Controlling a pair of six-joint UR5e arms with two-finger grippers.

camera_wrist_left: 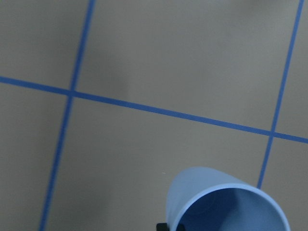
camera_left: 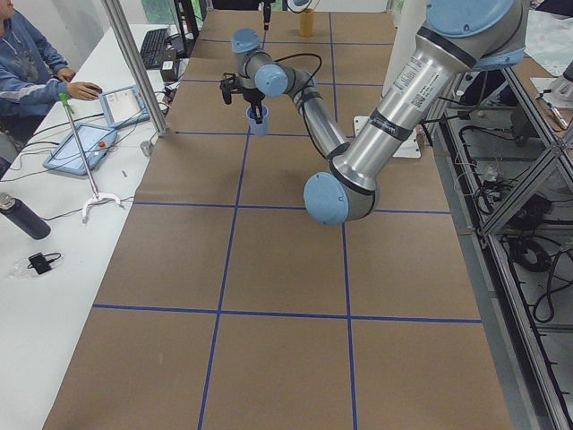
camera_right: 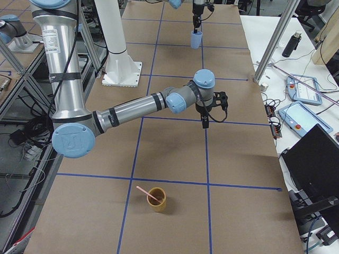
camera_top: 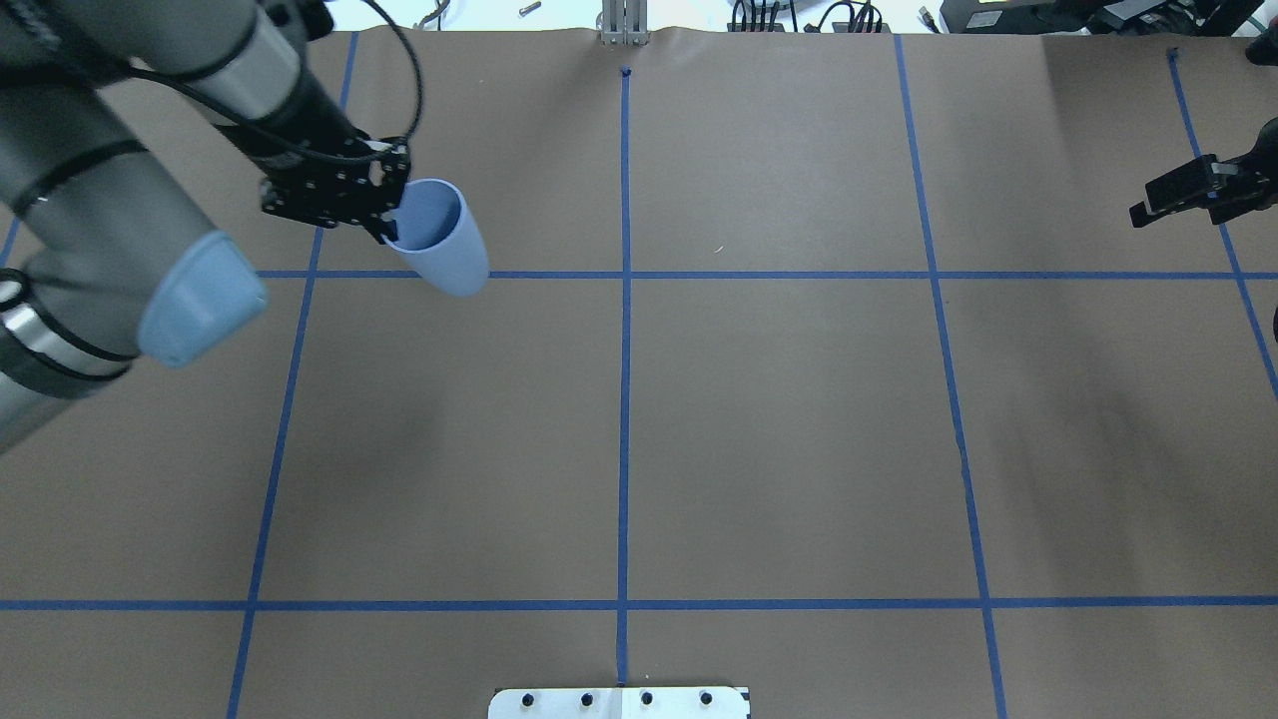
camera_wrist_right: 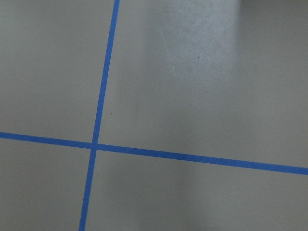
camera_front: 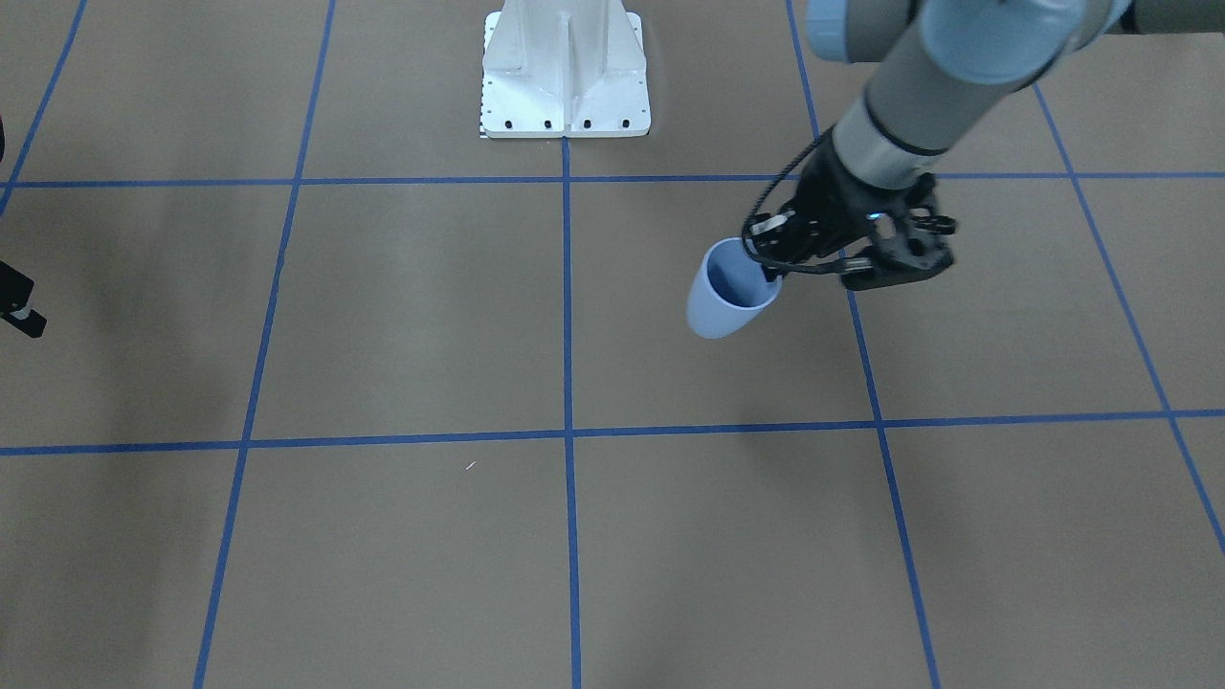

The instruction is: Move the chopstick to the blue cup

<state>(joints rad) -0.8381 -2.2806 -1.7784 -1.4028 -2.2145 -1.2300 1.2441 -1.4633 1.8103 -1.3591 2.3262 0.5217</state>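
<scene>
My left gripper is shut on the rim of the blue cup and holds it tilted, a little above the table on my left side. The cup also shows in the front view, the left wrist view and the left side view. The pink chopstick leans in a tan cup at the table's right end. My right gripper hangs empty over the far right side, fingers wide open, well short of the tan cup.
The white robot base stands at the middle of the robot's edge of the table. Blue tape lines grid the brown paper. A seated operator and tablets are at a side table beyond the far edge.
</scene>
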